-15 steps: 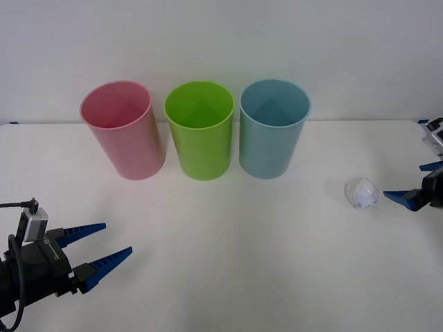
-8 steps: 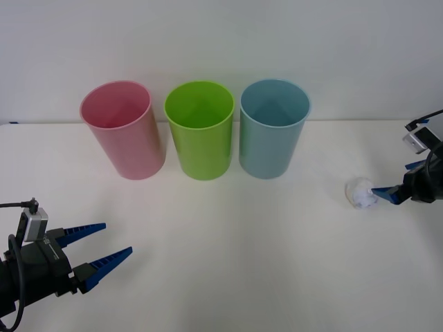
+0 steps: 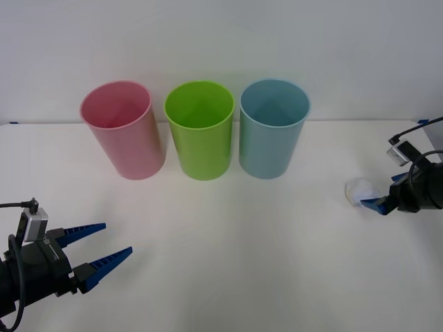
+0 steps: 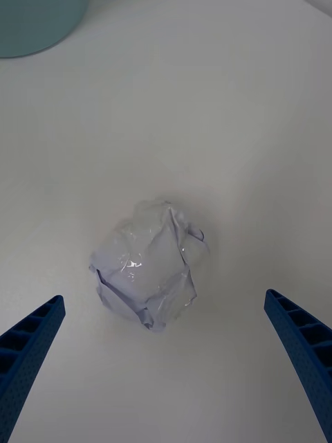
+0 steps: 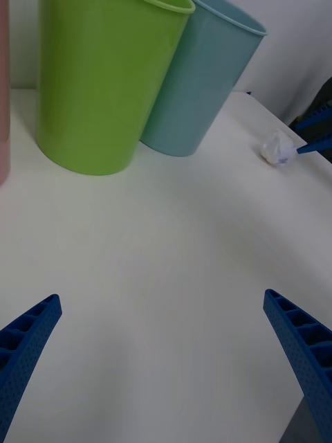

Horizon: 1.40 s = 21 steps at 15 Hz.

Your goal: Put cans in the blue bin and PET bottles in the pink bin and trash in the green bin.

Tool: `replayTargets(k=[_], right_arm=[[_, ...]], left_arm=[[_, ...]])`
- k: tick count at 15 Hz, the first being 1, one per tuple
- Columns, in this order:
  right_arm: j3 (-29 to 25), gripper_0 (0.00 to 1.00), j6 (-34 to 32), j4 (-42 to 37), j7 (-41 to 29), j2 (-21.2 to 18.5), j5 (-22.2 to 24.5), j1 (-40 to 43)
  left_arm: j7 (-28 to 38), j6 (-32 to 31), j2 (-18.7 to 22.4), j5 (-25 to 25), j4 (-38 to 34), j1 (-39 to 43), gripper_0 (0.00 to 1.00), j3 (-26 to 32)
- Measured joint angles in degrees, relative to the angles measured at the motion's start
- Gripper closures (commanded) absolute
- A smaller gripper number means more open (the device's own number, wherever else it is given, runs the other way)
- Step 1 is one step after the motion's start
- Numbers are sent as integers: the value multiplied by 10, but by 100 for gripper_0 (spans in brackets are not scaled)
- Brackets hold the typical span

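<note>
— Beside the blue bin, out on its far side from the green bin, what is that lying on the counter?

— That is the trash, a small crumpled ball of whitish film. It sits on the bare counter, well apart from the blue bin and farther still from the green bin, where it belongs.

— Which arm is nearer to it?

— The right one, plainly. The right pincer is at the ball on the side away from the bins, its blue tip right against the film in the front view. The left pincer is far off, near the counter's front edge below the pink bin, parked.

— How do the right pincer's fingers stand?

— Spread wide. From the right wrist, the trash lies straight ahead, centred between the two fingers but still beyond their tips, so nothing is gripped yet. The left pincer is also spread wide and holds nothing.

— Does the ball have a long axis to line up with?

— Hardly; it is roughly round, so any closing line should do. I judge the move needs a short reach forward to bring the ball between the fingers, then a close. Film this light may slip or squash.
</note>
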Motion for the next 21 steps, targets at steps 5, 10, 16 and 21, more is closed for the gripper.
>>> replayTargets(k=[5,10,16,21], right_arm=[[0,0,13,2,-1,34,48,-5],[3,0,27,52,17,37,54,-25],[4,0,39,80,32,60,61,-42],[20,0,66,106,41,61,70,-55]], left_arm=[[0,0,0,0,0,0,0,0],[0,0,0,0,0,0,0,0],[0,0,0,0,0,0,0,0],[0,0,0,0,0,0,0,0]])
